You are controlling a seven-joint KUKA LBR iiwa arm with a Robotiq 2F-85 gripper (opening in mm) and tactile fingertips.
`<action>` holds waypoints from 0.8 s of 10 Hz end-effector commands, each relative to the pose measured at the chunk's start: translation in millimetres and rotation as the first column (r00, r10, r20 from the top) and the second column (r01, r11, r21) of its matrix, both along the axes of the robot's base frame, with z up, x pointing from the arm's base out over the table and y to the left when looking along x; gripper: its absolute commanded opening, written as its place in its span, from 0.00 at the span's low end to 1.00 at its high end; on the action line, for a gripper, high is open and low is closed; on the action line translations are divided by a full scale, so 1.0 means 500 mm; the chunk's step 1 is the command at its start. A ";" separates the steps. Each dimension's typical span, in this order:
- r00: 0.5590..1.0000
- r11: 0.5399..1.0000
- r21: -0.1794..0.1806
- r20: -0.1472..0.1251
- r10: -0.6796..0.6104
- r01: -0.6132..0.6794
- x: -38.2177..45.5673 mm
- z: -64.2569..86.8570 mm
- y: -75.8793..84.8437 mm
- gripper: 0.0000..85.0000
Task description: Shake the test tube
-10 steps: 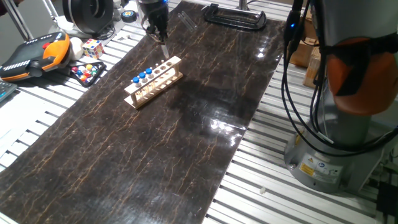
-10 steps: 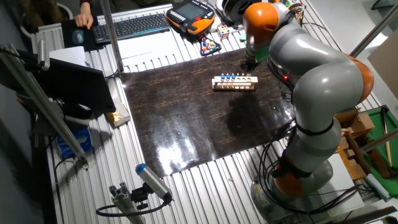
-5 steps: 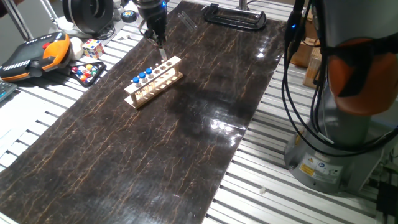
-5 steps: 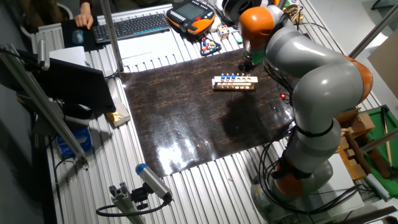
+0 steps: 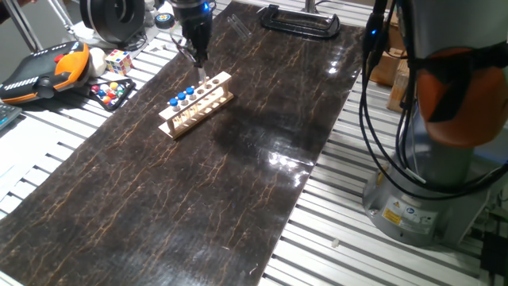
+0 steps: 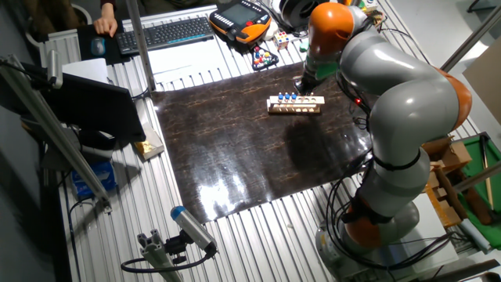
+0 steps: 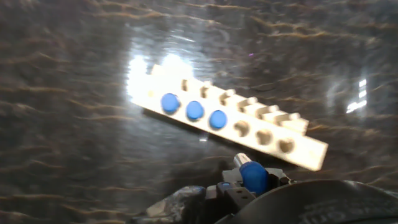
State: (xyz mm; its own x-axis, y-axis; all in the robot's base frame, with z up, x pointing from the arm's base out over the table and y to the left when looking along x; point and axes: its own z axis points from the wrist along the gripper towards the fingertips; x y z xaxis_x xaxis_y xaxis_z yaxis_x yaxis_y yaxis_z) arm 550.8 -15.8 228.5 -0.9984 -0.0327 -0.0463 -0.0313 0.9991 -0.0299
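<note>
Rack (image 7: 273,134) holds three blue-capped tubes (image 7: 193,111) in adjacent holes at one end, three holes at the other end open. Gripper (image 7: 245,186) clamps the test tube (image 7: 250,172), lifted just beside the rack's empty end. Dark mat (image 5: 238,183) is bare on the rack's near side.

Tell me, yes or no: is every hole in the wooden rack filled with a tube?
No: the rack holds three blue-capped tubes, with three holes empty.

Reaching far out from the base, arm bending over at the orange elbow joint, wrist pointing down. Tool (image 5: 198,57) hanging raised over the tabletop (image 5: 238,159), fingers closed around a blue-capped test tube (image 7: 252,175), seen at the bottom edge of the hand view.
</note>
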 end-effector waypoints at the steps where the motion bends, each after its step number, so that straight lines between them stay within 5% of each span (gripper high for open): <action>1: 1.000 0.999 0.022 -0.008 -0.023 0.023 -0.001 0.004 0.012 0.01; 5: 0.997 0.996 0.045 -0.010 -0.075 0.075 -0.011 -0.006 0.041 0.01; 8: 0.999 0.999 -0.019 0.000 -0.040 0.040 0.000 -0.024 -0.027 0.01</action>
State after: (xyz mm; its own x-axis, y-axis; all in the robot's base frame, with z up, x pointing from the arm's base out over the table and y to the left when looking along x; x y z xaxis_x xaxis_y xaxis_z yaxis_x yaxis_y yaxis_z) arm 551.5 -25.5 216.4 -0.9990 0.0018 -0.0450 0.0042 0.9985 -0.0551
